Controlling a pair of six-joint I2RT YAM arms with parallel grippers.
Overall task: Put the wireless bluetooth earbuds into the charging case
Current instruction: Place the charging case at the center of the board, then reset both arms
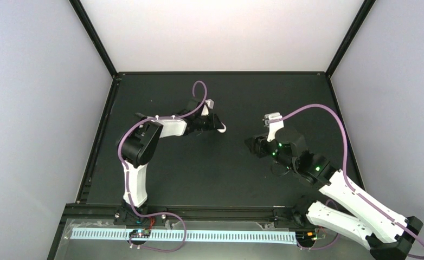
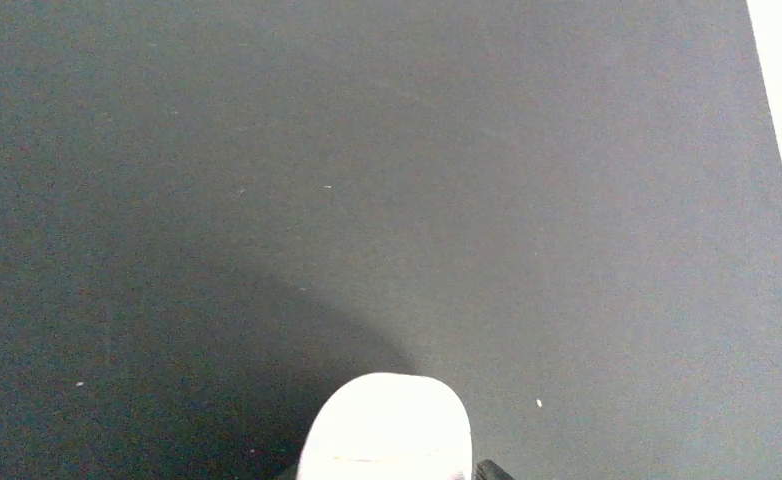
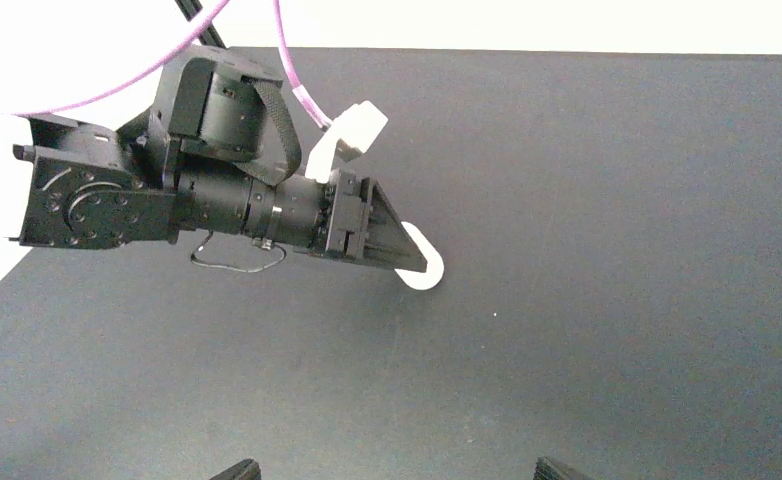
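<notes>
smooth white oval charging case [image 2: 385,425]

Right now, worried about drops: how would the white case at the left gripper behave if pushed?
Likely slippery: the charging case looks smooth, glossy. Probably stiff and light: small beside the left gripper. Its rounded ends could let it rock or skid.

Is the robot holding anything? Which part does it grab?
The left hand seems to pinch the charging case by one end; the rounded other end sticks out. The right hand is open and holds nothing.
</notes>
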